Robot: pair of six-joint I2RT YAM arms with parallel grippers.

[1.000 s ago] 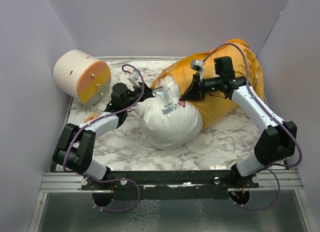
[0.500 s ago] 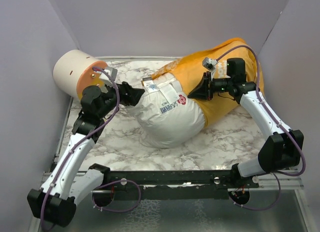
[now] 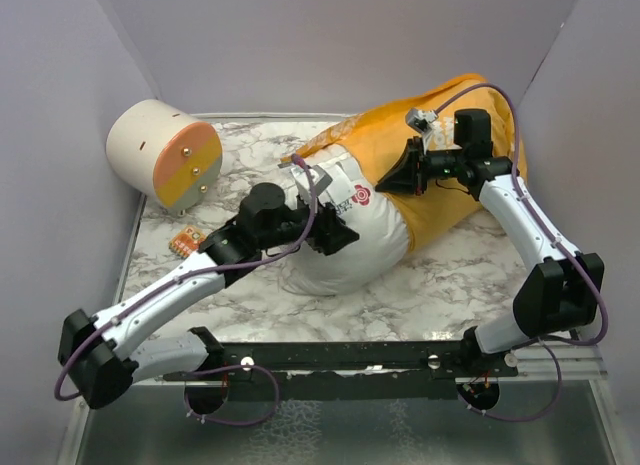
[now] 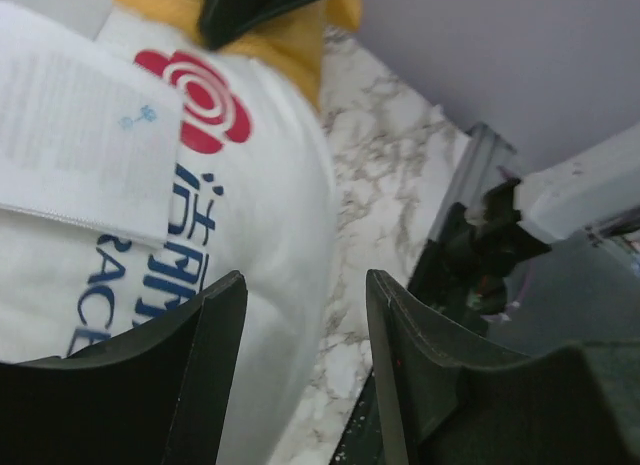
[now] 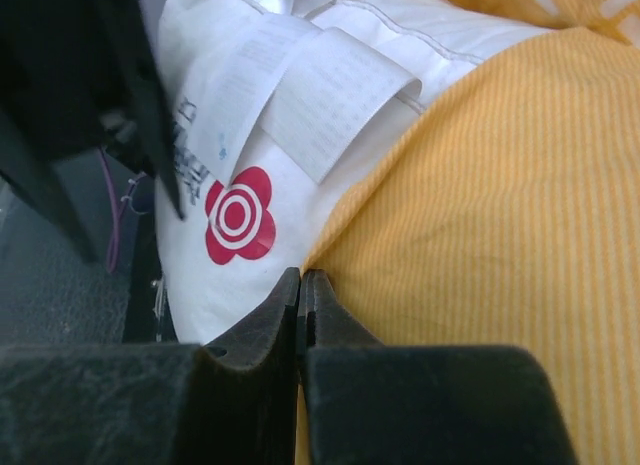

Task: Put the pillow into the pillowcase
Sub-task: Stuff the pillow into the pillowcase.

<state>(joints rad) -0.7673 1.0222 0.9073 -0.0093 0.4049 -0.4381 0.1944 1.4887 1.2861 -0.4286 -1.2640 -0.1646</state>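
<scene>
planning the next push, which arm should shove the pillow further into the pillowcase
Left, likely: the left gripper sits open at the bare end of the pillow; the right gripper is shut on the pillowcase.

Left arm (image 3: 170,285) stretched forward, left jaws parted; right arm (image 3: 522,213) bent inward, right jaws closed tight

place: robot lab cell | cues: grey walls (image 3: 330,45), marble tabletop (image 3: 440,275), aluminium mounting rail (image 3: 120,365)

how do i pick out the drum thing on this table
Look to the far left corner of the marble table. A drum lies there on its side. Unlike the white pillow mid-table, it is round, cream, with an orange-banded end.
</scene>
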